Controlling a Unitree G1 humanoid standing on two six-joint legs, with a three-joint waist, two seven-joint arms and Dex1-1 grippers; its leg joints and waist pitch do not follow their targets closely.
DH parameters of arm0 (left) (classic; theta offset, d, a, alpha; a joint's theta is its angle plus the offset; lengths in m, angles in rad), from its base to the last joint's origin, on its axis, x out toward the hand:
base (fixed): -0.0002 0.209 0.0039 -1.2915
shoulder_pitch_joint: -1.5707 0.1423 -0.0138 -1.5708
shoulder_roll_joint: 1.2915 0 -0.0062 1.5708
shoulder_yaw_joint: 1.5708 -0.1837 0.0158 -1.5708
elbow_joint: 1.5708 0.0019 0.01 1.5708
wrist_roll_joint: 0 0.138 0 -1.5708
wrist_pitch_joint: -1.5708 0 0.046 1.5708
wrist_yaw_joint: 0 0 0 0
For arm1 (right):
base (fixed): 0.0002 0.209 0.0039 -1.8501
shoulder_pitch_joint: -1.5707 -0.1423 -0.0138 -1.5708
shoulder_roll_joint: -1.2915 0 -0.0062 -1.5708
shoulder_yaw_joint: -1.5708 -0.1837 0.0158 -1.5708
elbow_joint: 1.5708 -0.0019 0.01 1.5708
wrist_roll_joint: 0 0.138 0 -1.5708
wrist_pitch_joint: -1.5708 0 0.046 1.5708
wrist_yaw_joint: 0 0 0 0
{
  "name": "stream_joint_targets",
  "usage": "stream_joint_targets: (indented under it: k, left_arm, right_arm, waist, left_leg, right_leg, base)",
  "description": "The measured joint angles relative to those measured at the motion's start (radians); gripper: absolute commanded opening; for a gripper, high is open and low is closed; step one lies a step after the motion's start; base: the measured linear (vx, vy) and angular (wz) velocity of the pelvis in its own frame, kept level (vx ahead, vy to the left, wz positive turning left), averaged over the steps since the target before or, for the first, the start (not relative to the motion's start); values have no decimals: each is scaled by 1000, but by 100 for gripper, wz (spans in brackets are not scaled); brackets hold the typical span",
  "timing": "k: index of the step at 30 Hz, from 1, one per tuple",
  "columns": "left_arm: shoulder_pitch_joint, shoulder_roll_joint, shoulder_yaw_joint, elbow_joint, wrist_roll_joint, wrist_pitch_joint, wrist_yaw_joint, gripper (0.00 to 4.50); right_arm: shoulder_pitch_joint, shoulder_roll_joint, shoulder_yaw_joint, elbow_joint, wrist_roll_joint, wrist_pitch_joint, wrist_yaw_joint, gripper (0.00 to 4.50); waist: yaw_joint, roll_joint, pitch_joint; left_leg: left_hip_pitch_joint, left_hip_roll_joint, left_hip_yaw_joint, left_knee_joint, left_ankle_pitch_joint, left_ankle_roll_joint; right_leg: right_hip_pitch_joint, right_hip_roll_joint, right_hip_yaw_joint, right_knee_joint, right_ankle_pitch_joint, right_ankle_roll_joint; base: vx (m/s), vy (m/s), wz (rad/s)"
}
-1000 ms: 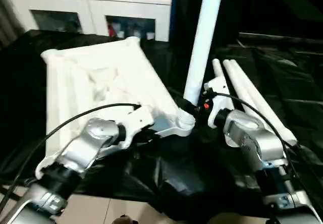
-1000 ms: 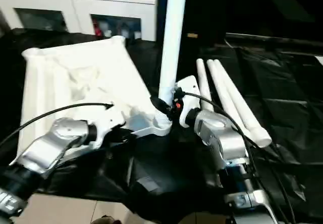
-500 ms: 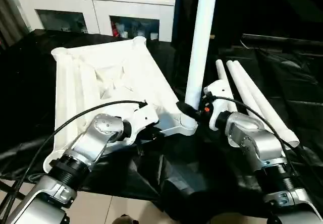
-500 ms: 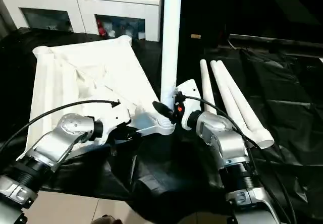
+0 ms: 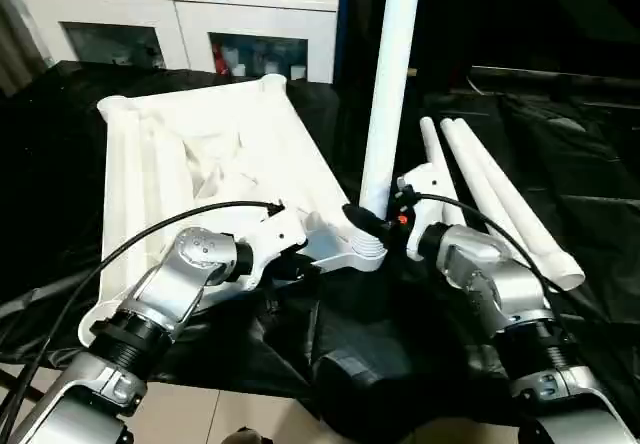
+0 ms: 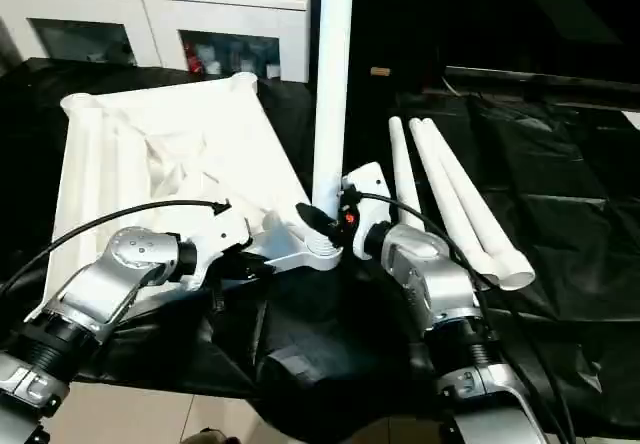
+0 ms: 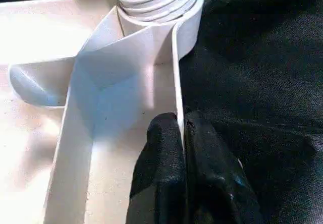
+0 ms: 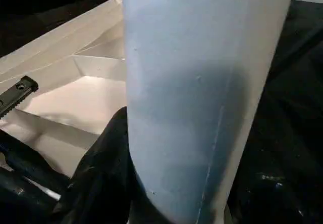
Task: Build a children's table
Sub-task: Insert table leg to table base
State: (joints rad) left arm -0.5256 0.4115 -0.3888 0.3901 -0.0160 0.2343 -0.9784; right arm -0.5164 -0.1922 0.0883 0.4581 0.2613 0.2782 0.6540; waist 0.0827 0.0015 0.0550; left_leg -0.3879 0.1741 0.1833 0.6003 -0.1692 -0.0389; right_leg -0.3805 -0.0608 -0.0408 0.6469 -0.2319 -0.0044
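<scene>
Seating leg (image 5: 388, 84) in corner socket (image 5: 366, 251), frame centre | long axis near-vertical, directly above socket | right end effector (image 5: 362, 219) clamps leg base | left end effector (image 7: 182, 148) pinched on tabletop (image 5: 200, 164) rim beside socket, steadying it

White plastic tabletop (image 5: 200, 154) lies upside down, ribbed underside up, on black sheeting. One long white leg (image 5: 390, 84) stands upright in the tabletop's near right corner socket (image 5: 365, 249), threaded end seated in the round collar. Three more white tapered legs (image 5: 495, 199) lie side by side just right of the tabletop, thin ends pointing away.
</scene>
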Motion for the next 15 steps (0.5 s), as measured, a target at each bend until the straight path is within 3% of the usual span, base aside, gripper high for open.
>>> stream_joint_targets:
  k: [1,4,7,12,15]
  left_arm:
    - [0,0,0,1,3,-4,1,57]
    - [8,-9,16,6,-3,-34,2,63]
    - [9,-8,19,6,-5,-35,0,100]
    - [9,1,19,7,-7,-36,-20,101]
    - [10,7,21,7,-7,-37,-24,67]
  right_arm:
    - [0,2,-2,3,1,-3,0,191]
    - [0,3,-8,12,2,-11,0,191]
    - [0,8,-8,16,2,-19,1,191]
    - [0,17,-8,17,2,-24,1,191]
    - [0,21,-8,18,2,-28,1,191]
  waist:
    - [0,0,0]
    - [1,-2,0]
    - [-3,-3,0]
    - [-16,-4,0]
    - [-19,-4,0]
  left_leg:
    - [0,0,0,0,0,0]
    - [0,0,0,0,0,0]
    - [0,0,1,0,0,0]
    - [-1,0,1,0,0,0]
    - [-1,1,1,0,0,0]
  right_leg:
    - [0,0,0,0,0,0]
    - [0,0,0,0,1,0]
    - [0,0,0,-1,1,0]
    - [-1,0,0,-1,1,0]
    - [-1,0,0,-2,1,0]
  base:
    - [0,0,0]
    - [0,0,0]
    - [0,0,0]
    - [0,0,0]
    - [0,0,0]
